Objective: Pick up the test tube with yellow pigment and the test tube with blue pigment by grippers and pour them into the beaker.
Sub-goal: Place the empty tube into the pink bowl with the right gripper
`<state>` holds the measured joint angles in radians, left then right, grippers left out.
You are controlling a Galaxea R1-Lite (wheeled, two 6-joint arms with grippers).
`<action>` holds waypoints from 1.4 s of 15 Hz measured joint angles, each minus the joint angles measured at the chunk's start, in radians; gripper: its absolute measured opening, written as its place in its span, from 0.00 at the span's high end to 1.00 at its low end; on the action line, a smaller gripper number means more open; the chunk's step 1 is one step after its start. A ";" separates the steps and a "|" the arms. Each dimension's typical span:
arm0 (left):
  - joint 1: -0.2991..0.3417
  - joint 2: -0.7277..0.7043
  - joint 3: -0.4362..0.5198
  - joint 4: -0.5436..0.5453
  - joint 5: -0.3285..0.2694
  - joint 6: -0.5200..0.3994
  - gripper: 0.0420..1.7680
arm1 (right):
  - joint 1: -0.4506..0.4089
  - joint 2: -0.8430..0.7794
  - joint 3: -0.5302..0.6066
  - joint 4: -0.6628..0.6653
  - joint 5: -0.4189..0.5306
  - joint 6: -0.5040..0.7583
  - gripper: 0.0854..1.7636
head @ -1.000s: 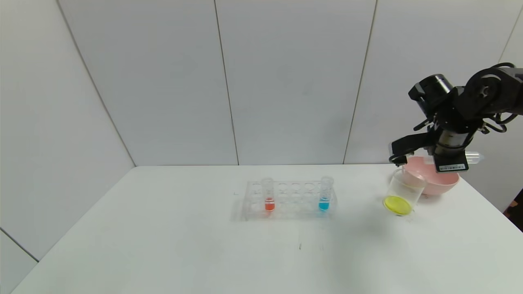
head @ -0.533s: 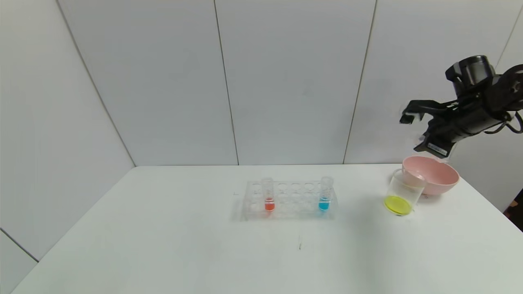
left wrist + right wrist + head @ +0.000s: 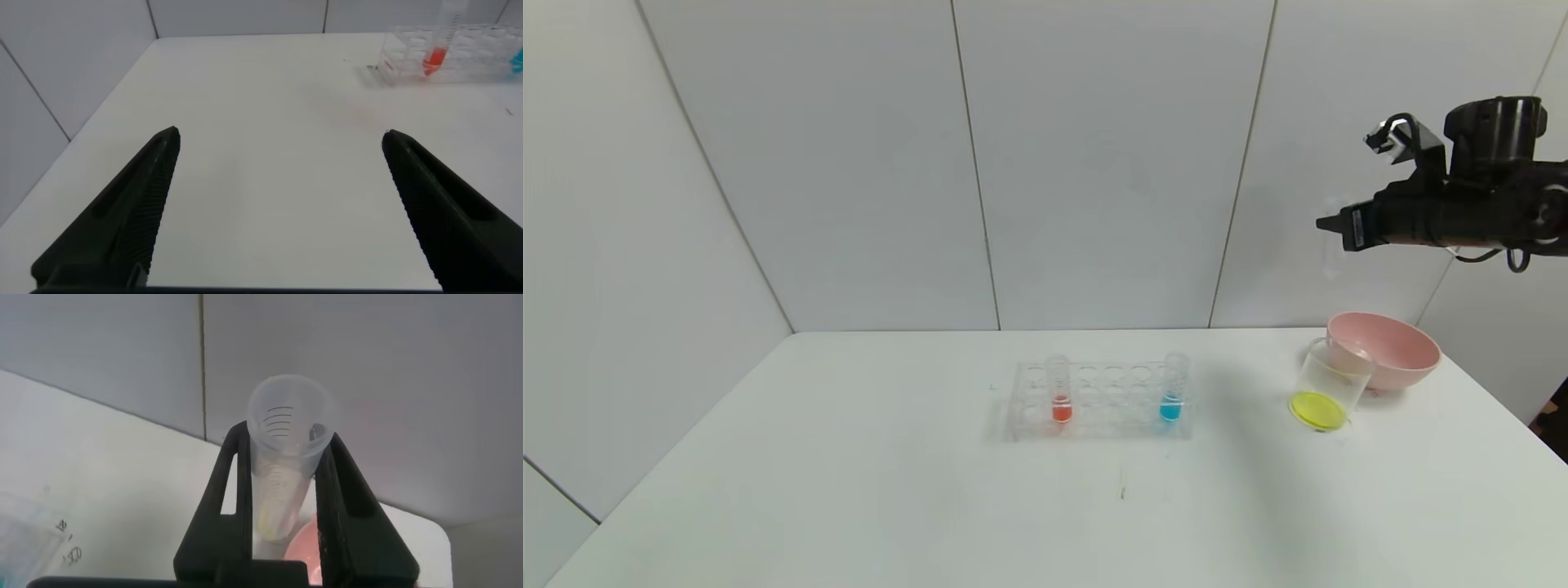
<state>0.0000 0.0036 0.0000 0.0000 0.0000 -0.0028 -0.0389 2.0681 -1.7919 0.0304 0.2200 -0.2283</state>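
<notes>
**Yellow in, blue to go**

Right gripper (image 3: 1339,226), high above bowl (image 3: 1409,363), clamps emptied yellow tube (image 3: 282,469); beaker (image 3: 1327,388) holds yellow liquid; blue tube (image 3: 1173,388) untouched in rack (image 3: 1098,425) w/ red tube (image 3: 1058,390); left gripper (image 3: 278,212) idle, jaws apart.

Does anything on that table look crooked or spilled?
No: the beaker, yellow liquid in its bottom, stands flat beside the pink bowl. No spill shows. The rack sits square.
</notes>
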 joint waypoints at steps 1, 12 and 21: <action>0.000 0.000 0.000 0.000 0.000 0.000 0.00 | -0.007 -0.011 0.068 -0.080 0.010 0.018 0.75; 0.000 0.000 0.000 0.000 0.000 0.000 0.00 | -0.074 -0.309 0.849 -0.709 0.048 0.201 0.75; 0.000 0.000 0.000 0.000 0.000 0.000 0.00 | -0.195 -0.134 0.812 -0.877 0.042 0.196 0.75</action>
<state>0.0000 0.0036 0.0000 0.0000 -0.0004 -0.0028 -0.2336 1.9338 -0.9798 -0.8464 0.2621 -0.0328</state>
